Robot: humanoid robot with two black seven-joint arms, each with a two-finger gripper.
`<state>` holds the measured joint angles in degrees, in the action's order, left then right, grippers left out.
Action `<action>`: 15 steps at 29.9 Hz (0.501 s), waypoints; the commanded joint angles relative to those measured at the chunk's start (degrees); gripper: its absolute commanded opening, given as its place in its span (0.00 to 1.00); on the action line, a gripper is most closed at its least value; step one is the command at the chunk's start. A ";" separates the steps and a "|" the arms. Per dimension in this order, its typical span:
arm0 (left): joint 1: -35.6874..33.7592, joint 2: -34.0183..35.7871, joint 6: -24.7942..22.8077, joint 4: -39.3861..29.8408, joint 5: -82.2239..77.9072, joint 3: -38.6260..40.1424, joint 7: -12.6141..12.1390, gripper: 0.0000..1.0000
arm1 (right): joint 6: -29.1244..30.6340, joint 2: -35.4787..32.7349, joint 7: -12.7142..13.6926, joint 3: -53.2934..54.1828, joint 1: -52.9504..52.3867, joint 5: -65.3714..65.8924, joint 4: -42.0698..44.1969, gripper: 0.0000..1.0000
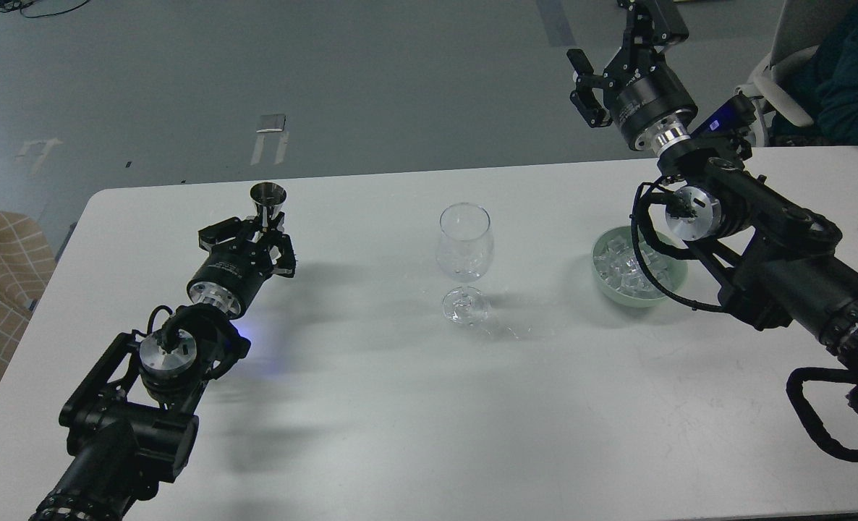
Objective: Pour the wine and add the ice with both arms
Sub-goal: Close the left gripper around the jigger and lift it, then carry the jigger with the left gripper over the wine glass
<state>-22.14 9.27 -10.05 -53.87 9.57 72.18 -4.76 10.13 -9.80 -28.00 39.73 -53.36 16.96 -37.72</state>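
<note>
Steel jigger [268,197] was held up over the desk's [371,405] far left, the left gripper [264,233] closed around its stem (grip not clearly firm). The right gripper [594,85] hung wide and empty above the ice [628,271] in its green bowl [671,286]. Best to lift level, then tip slowly over the glass [464,250]; no wine was visible.
</note>
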 commanded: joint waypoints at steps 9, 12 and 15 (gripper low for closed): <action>-0.01 7.25 9.16 -15.47 0.01 -3.80 -1.39 0.00 | 0.06 -3.11 0.00 0.00 3.17 0.00 -0.42 1.00; -0.01 8.31 11.80 -19.16 0.01 -5.29 -1.39 0.00 | 0.06 -3.73 0.00 0.00 4.49 0.00 -0.60 1.00; -0.10 8.40 13.38 -20.48 0.01 -5.47 -1.39 0.00 | 0.06 -3.99 0.00 0.00 5.54 0.00 -0.60 1.00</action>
<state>-22.16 17.48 1.93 -73.05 9.58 66.98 -6.18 10.20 -13.59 -28.00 39.72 -48.69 16.96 -38.35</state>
